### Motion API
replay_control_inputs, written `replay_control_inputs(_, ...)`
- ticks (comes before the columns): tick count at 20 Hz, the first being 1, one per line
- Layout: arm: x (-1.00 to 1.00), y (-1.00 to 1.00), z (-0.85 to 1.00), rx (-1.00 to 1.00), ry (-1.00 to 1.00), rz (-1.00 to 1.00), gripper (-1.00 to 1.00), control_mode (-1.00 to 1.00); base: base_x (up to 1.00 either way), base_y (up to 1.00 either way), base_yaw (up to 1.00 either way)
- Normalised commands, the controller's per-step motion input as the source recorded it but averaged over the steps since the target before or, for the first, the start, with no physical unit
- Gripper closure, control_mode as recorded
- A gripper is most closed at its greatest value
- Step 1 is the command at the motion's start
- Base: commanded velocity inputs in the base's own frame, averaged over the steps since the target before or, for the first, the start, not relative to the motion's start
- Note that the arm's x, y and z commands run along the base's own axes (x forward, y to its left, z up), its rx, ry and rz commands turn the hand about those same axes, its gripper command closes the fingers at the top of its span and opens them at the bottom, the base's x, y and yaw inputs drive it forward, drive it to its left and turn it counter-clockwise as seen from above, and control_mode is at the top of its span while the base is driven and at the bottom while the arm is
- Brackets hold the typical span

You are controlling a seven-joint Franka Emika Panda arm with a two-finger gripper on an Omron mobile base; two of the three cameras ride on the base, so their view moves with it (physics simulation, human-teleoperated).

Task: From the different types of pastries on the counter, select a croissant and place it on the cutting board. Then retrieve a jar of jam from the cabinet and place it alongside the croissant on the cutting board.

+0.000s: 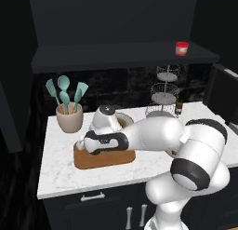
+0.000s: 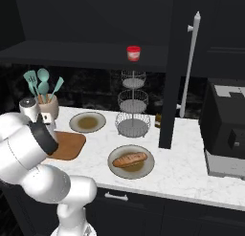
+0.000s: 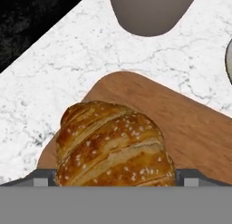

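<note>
The croissant (image 3: 113,143) is held clenched in the gripper (image 3: 113,180) over the board (image 3: 190,128); release is required, then the jar (image 1: 181,48) at 1 o'clock.

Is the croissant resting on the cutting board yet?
Cannot tell. The hand view shows the croissant between the gripper tips, over the cutting board, but its underside is hidden, so neither contact nor gap shows.

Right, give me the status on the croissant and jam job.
Done: nothing fully. In hand: the gripper holds the croissant over the cutting board, not yet released. Left: fetch the jar of jam, on the cabinet ledge, and set it beside the croissant.
</note>
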Motion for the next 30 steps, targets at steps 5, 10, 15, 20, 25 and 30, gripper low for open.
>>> replay_control_inputs(5, -0.19, 0.0, 0.78, 0.0, -0.18, 0.0, -1.0, -1.0, 0.0, 0.0, 0.0)
replay_control_inputs(10, -0.09, 0.0, 0.94, 0.0, -0.19, 0.0, -1.0, -1.0, 0.0, 0.0, 0.0)
replay_control_inputs(15, -0.01, -0.29, 0.66, 0.04, -0.05, 0.0, -1.0, -1.0, 0.0, 0.0, 0.0)
replay_control_inputs(20, 0.0, -0.49, 0.7, 0.0, -0.27, -0.02, -1.0, -1.0, 0.0, 0.0, 0.0)
replay_control_inputs(25, -0.08, -0.3, 0.8, 0.0, -0.29, -0.02, -1.0, -1.0, 0.0, 0.0, 0.0)
replay_control_inputs(30, -0.13, -0.3, 0.88, 0.0, -0.24, -0.02, -1.0, -1.0, 0.0, 0.0, 0.0)
